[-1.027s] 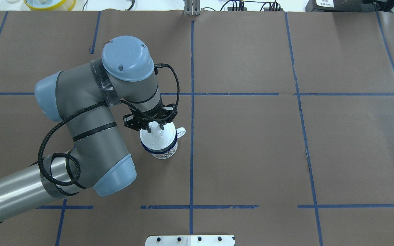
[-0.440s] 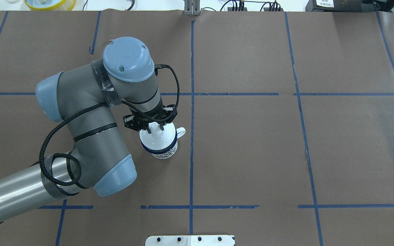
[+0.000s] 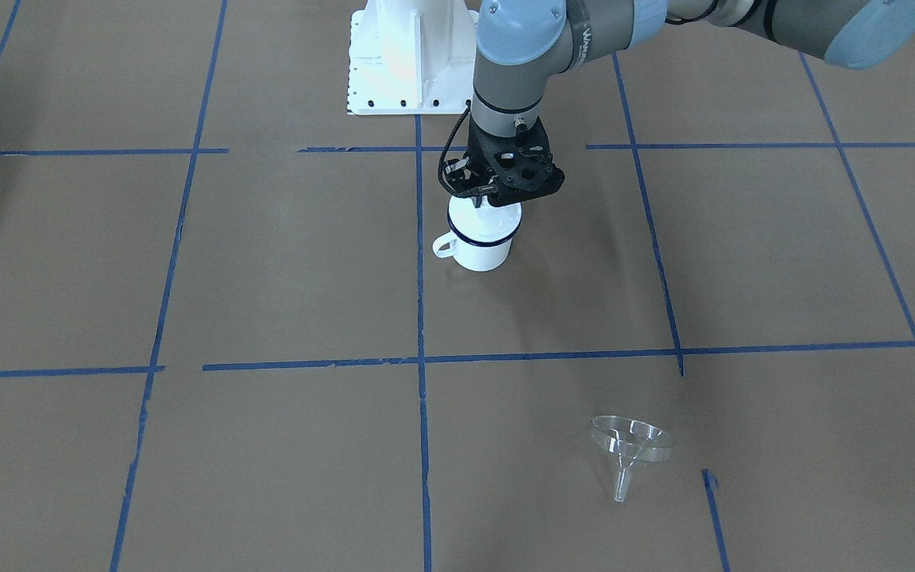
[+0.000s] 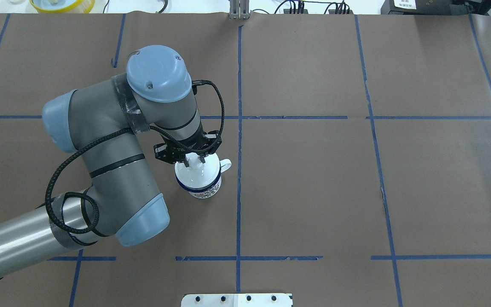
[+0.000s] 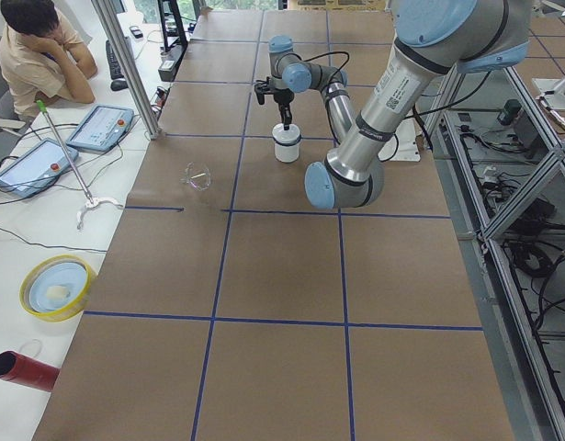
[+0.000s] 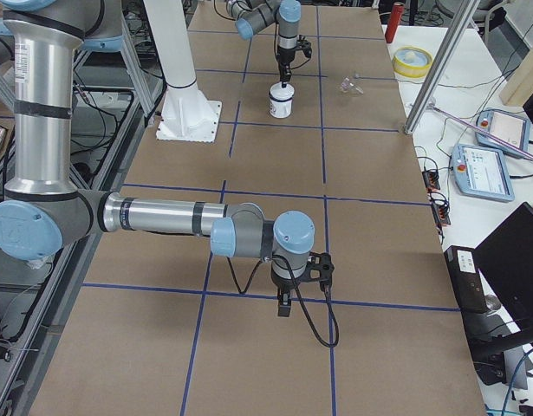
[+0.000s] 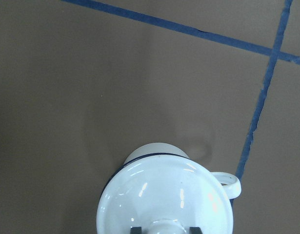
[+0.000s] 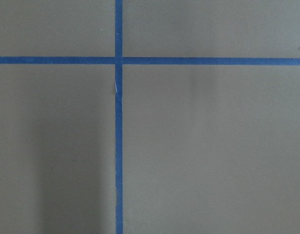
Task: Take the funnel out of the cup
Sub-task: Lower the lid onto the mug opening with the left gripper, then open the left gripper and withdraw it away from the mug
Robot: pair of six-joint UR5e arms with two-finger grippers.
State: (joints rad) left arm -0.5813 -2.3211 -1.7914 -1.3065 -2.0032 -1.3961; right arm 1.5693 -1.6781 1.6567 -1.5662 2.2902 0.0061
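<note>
The cup (image 3: 480, 250) stands upright near the table's middle, a white mug with a dark blue rim and its handle (image 7: 229, 183) to one side. A white knobbed lid (image 4: 197, 174) covers its mouth. My left gripper (image 4: 194, 160) hangs straight above it, shut on the lid's knob, with a finger on each side in the left wrist view. The clear funnel (image 3: 631, 446) lies on its side on the brown paper, well away from the cup and toward the operators' edge. My right gripper (image 6: 283, 305) hovers low over bare paper at the table's other end; it is open.
Blue tape lines (image 4: 239, 128) divide the brown table cover into squares. The white robot base (image 3: 410, 56) stands behind the cup. A person (image 5: 39, 46) sits at a side desk with tablets, and a yellow bowl (image 5: 57, 287) lies off the table's edge.
The left arm's upper joints shifted a few pixels and came back. The gripper, the lid and the cup have not visibly moved.
</note>
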